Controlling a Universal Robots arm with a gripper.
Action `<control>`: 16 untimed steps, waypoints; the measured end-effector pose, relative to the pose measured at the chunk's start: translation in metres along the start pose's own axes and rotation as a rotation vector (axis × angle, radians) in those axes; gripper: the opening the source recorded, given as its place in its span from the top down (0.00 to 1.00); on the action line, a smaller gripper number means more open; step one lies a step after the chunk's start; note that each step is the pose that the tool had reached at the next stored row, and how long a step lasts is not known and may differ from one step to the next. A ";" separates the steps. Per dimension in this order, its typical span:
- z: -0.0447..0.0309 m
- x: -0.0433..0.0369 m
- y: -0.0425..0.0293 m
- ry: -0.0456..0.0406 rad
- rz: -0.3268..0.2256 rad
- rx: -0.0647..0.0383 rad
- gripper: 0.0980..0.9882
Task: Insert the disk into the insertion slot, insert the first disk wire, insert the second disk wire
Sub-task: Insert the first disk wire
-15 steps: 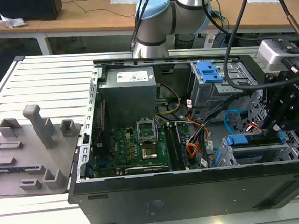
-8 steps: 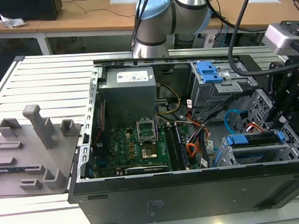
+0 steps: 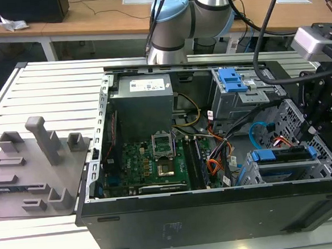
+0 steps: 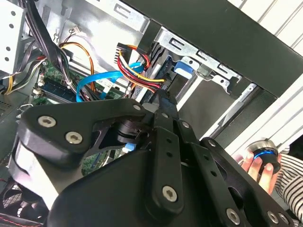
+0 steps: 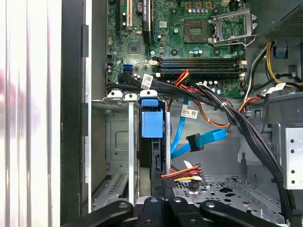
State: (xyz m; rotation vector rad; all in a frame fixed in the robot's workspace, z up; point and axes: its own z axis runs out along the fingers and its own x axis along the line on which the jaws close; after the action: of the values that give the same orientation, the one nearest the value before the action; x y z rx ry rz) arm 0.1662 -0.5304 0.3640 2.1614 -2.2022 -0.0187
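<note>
The disk (image 3: pixel 282 154), silver in a blue carrier (image 5: pixel 152 124), sits inside the grey insertion slot (image 3: pixel 331 154) at the exterior view's right. My gripper (image 3: pixel 311 127) hangs over the disk's rear end. Its fingers (image 5: pixel 163 201) stand close together on the plug of the first disk wire (image 5: pixel 183 175), a red, yellow and black bundle, at the disk's edge. In the second wrist view that bundle (image 4: pixel 142 75) runs into my gripper (image 4: pixel 164 97). The second disk wire (image 5: pixel 201 140), light blue with a dark plug, hangs loose beside the slot (image 5: pixel 118 142), apart from the disk.
The open computer case (image 3: pixel 218 212) holds a motherboard (image 3: pixel 151 159), a power supply (image 3: pixel 142 103) and a taller cage with a blue latch (image 3: pixel 231 83). Black cable bundles (image 5: pixel 227 113) cross near the slot. A person's hand (image 4: pixel 258 165) rests by a knob outside the case. Grey fixtures (image 3: pixel 42 150) stand at the left.
</note>
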 end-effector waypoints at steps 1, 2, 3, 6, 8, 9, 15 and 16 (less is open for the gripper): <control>0.0000 0.0000 0.0000 0.0000 0.000 0.000 0.99; -0.0001 0.0000 0.0000 0.0000 0.000 0.000 0.99; -0.0001 0.0000 0.0000 0.0000 0.000 0.000 0.99; 0.0005 0.0002 0.0111 0.0001 0.000 0.000 0.99; 0.0008 0.0003 0.0176 0.0000 0.000 0.000 0.99; 0.0009 0.0003 0.0194 0.0000 0.000 0.000 0.99; 0.0023 0.0006 0.0341 0.0001 0.000 0.000 0.99; 0.0024 0.0006 0.0341 0.0001 0.000 0.000 0.99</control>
State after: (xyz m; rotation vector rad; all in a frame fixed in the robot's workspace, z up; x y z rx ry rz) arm 0.1320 -0.5304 0.3632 2.1614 -2.2021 -0.0186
